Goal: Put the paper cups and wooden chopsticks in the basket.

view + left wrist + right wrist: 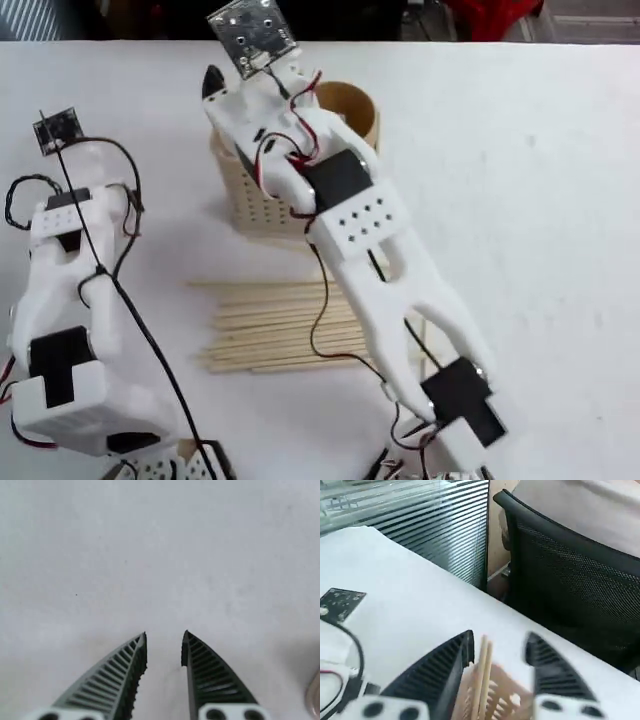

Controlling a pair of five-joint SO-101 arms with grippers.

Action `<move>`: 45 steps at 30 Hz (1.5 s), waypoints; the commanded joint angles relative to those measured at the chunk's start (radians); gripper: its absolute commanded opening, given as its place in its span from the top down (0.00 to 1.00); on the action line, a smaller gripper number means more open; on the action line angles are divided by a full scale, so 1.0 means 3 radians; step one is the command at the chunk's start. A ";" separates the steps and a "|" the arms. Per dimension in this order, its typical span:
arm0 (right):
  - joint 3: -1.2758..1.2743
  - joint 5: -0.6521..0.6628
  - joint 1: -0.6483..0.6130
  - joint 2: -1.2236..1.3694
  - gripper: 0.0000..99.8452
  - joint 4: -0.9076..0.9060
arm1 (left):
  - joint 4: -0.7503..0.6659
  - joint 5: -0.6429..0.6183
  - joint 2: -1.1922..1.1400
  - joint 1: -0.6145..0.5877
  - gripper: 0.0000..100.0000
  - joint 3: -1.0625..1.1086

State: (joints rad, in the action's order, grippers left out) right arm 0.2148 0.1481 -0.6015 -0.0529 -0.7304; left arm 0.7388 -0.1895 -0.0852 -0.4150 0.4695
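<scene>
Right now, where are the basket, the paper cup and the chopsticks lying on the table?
basket (252, 205): high view, perforated front wall.
paper cup (362, 110): high view, brown wall by the rim.
chopsticks (265, 325): high view, middle of the loose pile.

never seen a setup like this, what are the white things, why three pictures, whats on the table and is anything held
These are two small robot arms, each ending in a two-fingered gripper. One picture looks down from a fixed camera over the white table; the other two come from cameras on the arms' wrists. On the table are a pile of wooden chopsticks and a perforated basket, with a paper cup apparently in it. The left gripper is open over bare table, holding nothing. The right gripper is above the basket, its jaws apart, with two chopsticks standing between them, seemingly not clamped.
</scene>
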 commanded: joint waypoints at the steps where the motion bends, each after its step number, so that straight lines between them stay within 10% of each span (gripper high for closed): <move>1: 0.0031 0.0000 0.0003 -0.0494 0.69 -0.0453 | -0.0056 0.0046 0.0013 0.0008 0.87 -0.0010; 5: 0.0036 0.0051 0.0028 -0.0872 0.71 -0.1286 | -0.0056 0.0046 0.0013 0.0008 0.87 -0.0005; 14: -0.0506 0.1708 -0.0136 -0.0918 0.74 -0.2867 | -0.0056 0.0046 0.0013 0.0008 0.87 -0.0005; 32: -0.3089 0.4122 0.1675 -0.0698 0.74 -0.0657 | -0.0056 0.0046 0.0013 0.0018 0.87 -0.0005; 45: -0.3422 0.4250 0.1726 -0.0366 0.74 0.0141 | -0.0051 0.0046 0.0013 0.0013 0.87 -0.0005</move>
State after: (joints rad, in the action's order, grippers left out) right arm -0.8193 1.4093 -0.0875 -0.2018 -0.7273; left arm 0.7388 -0.1864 -0.0852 -0.4150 0.4757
